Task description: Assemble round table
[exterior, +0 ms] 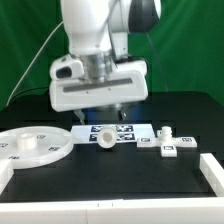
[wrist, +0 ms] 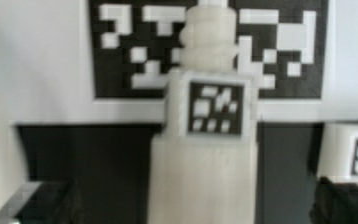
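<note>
The short white post (exterior: pixel 105 138) lies on its side on the marker board (exterior: pixel 128 131), one round end toward the front. My gripper (exterior: pixel 110 106) hangs just above it. In the wrist view the post (wrist: pixel 208 130) shows a square tag on its side and runs lengthwise between my fingers (wrist: pixel 30 205), with dark gaps on both sides. The gripper (wrist: pixel 190 208) is open and touches nothing. The large rimmed round disc (exterior: pixel 35 146) lies flat at the exterior view's left. At the exterior view's right sits the cross-shaped base (exterior: pixel 168 146).
White border rails (exterior: pixel 110 176) run along the front and up the exterior view's right side (exterior: pixel 212 170). A tagged white part (wrist: pixel 355 150) shows at the edge of the wrist view. The marker board (wrist: pixel 140 45) fills the space behind the post.
</note>
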Controlling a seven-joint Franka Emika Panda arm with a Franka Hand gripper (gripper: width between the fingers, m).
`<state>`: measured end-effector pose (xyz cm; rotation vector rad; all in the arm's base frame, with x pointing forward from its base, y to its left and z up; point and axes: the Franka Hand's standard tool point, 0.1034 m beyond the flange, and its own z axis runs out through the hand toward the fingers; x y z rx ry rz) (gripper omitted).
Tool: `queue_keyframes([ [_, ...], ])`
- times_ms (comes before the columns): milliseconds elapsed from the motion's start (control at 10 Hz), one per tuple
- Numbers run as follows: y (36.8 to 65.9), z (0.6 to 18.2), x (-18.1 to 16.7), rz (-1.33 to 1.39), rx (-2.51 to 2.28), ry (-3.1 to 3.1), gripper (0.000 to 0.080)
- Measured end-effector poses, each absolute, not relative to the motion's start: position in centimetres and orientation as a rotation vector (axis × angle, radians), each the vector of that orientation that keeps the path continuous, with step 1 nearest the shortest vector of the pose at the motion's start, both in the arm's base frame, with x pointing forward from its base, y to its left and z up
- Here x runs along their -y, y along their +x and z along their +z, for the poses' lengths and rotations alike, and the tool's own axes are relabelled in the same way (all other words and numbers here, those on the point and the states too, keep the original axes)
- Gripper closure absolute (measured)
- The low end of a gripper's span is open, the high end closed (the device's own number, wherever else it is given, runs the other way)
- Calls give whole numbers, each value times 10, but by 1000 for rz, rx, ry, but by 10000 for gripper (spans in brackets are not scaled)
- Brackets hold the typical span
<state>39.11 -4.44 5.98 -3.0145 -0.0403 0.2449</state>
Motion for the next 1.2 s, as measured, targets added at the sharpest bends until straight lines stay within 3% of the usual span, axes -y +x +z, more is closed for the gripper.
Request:
queue_keyframes([
  [400,401,76,90,127,258,-3024,151],
  [900,397,72,92,114,275,-3030,151],
  [1200,399,61,162,90,530,-3009,151],
])
